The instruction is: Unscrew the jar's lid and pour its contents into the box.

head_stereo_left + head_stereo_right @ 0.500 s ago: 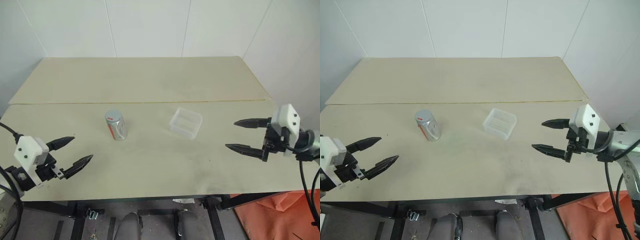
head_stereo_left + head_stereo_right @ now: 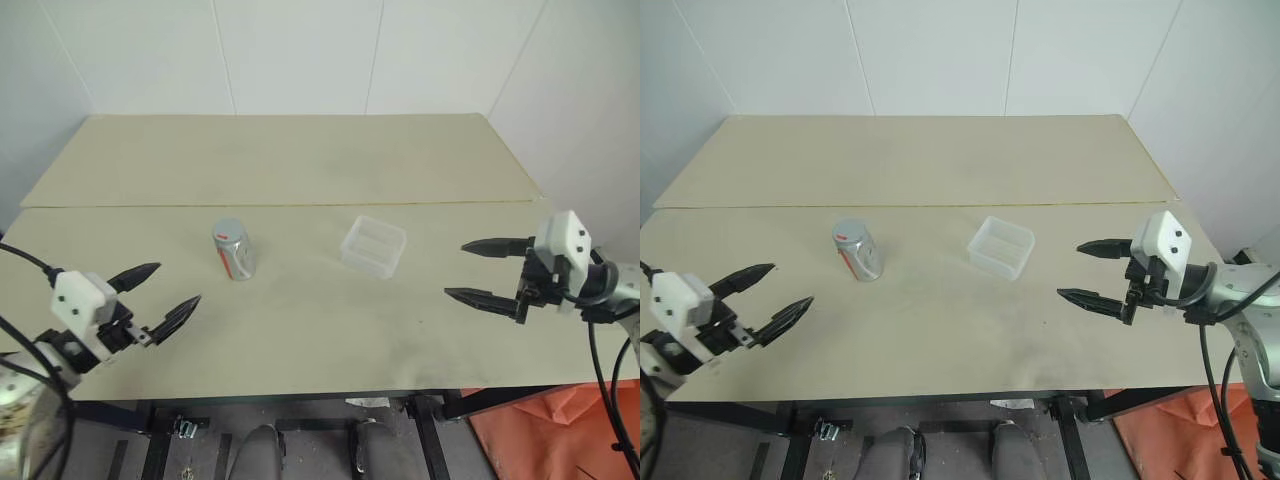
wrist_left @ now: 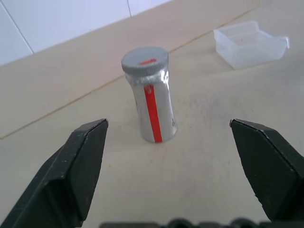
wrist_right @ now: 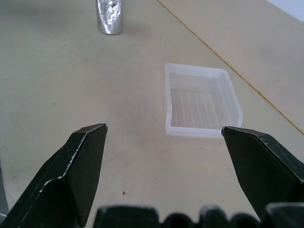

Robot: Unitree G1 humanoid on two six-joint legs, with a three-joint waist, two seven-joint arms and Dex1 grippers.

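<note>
**Both grippers wide, jar untouched in the middle of the table**

The jar stands upright on the beige table, its grey lid screwed on, and the clear plastic box sits empty a little way to its right, the two apart. The left gripper hangs off to the jar's left with its black fingers spread wide and nothing between them; the right gripper waits beyond the box, fingers just as wide, also holding nothing.

What could go wrong, as I judge it: the jar is narrow and tall for its base (and shiny-sided), so a finger arriving off-centre could knock it over or slide it away. A grip taken too high would catch the lid and leave the other gripper nothing to turn. The light box may skid if the right gripper brushes it on the way in, and a pour begun with it shifted would spill onto the table.

Nothing lies between the left gripper and the jar; behind runs a seam where a second board meets the white wall
</note>
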